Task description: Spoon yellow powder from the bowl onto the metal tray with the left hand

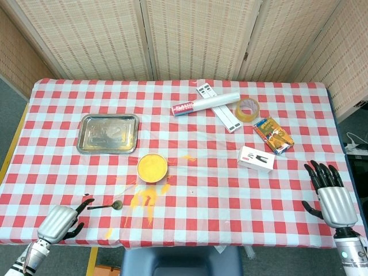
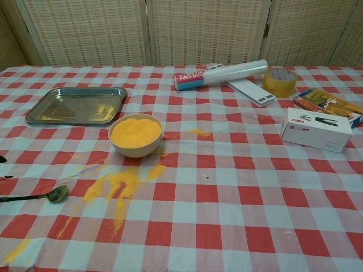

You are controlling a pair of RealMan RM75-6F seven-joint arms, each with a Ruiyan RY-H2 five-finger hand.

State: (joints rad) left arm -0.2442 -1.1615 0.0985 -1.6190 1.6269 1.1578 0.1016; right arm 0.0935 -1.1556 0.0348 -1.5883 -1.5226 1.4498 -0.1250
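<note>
The bowl (image 2: 135, 135) brims with yellow powder (image 2: 135, 131); the metal tray (image 2: 75, 106), far left, holds traces. The spoon (image 2: 35, 196) lies near left. The left hand (image 1: 59, 223) is curled empty; the right hand (image 1: 331, 195) is spread, empty.

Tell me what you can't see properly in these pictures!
- Left hand: chest view, all but a fingertip is out of sight.
- Spoon handle: chest view, left edge cuts it off.
- Tray: head view, glare hides whether powder lies on it.
- White box: print too small to read.
</note>
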